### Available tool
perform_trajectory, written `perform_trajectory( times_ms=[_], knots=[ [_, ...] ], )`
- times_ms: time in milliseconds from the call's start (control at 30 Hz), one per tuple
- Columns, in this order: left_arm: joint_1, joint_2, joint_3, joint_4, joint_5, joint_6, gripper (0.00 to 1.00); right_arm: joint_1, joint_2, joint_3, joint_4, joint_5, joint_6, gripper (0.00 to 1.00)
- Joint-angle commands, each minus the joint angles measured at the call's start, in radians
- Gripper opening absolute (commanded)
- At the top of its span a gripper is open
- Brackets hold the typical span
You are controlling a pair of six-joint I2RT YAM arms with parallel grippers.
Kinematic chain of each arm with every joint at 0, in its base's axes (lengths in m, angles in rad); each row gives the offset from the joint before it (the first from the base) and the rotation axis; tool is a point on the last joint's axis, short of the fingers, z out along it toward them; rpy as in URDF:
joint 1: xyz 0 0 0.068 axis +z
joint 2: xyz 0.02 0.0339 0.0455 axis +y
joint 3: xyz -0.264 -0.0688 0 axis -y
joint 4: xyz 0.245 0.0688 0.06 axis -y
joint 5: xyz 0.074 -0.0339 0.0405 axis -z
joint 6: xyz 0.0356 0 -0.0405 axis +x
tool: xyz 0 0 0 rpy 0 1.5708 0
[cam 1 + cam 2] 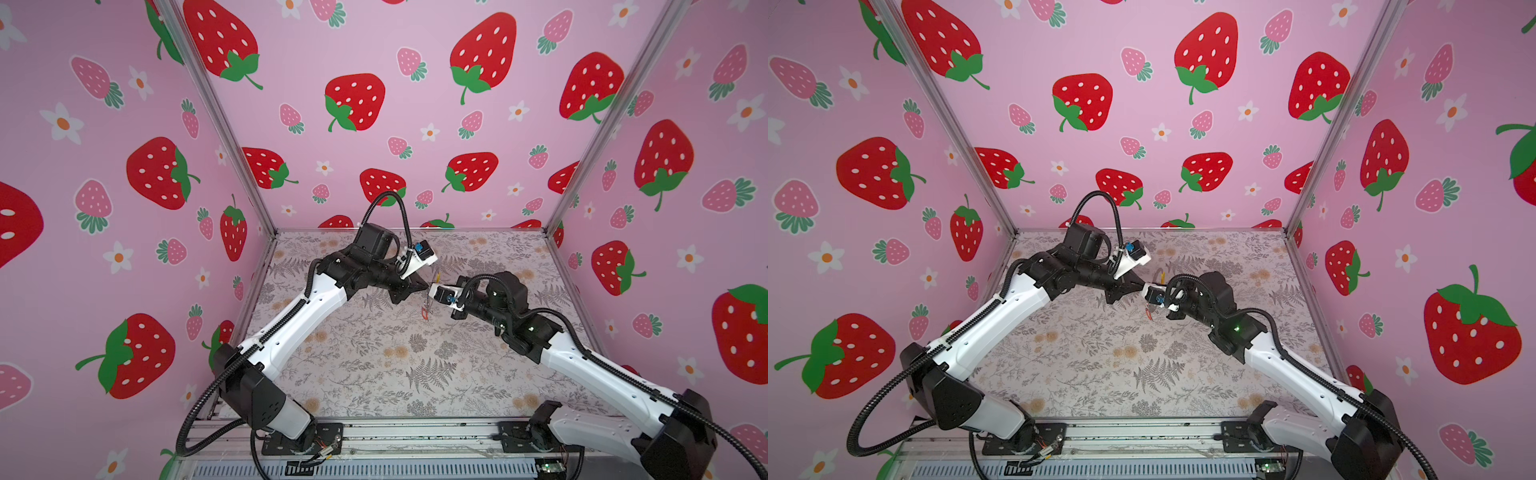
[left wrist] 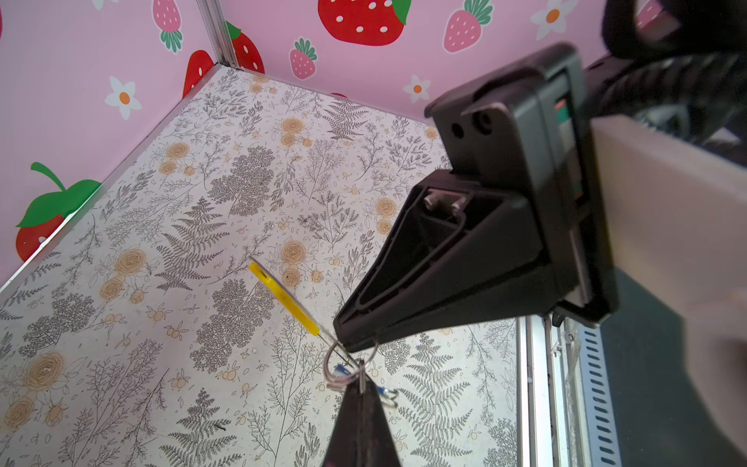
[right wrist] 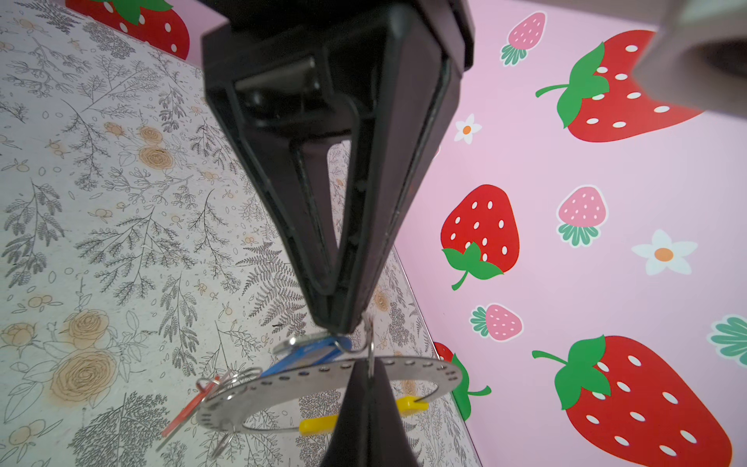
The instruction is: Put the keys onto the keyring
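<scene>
Aloft over the worktop (image 1: 374, 353), one keyring (image 3: 291, 378), two keys: right jaws clamp the hoop, left jaws pinch the blue-tagged key (image 3: 307, 351); the red-tagged key (image 3: 188, 408) dangles at its rim.

Bright, even, diffuse light is seen throughout; only faint soft shadows are cast on the floral mat (image 1: 374, 357) under the arms (image 1: 291, 324). Wide-angle stretch is seen in the wall print (image 1: 25, 224) at the edges of both top views. In the wrist views the close left gripper (image 2: 359, 384) and right gripper (image 3: 366, 376) are rendered soft.
</scene>
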Motion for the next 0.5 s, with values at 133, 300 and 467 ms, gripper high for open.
perform_trajectory(
  times_ms=[133, 300, 467],
  knots=[
    [0.018, -0.035, -0.003, 0.068, -0.011, -0.015, 0.00, 0.006, -0.036, 0.003, 0.002, -0.057, -0.002, 0.00],
    [0.028, -0.036, -0.006, 0.062, -0.001, -0.019, 0.00, 0.004, -0.052, -0.003, -0.001, -0.070, 0.003, 0.00],
    [0.030, -0.037, -0.004, 0.067, 0.000, -0.021, 0.00, 0.006, -0.051, 0.001, -0.018, -0.084, 0.006, 0.00]
  ],
)
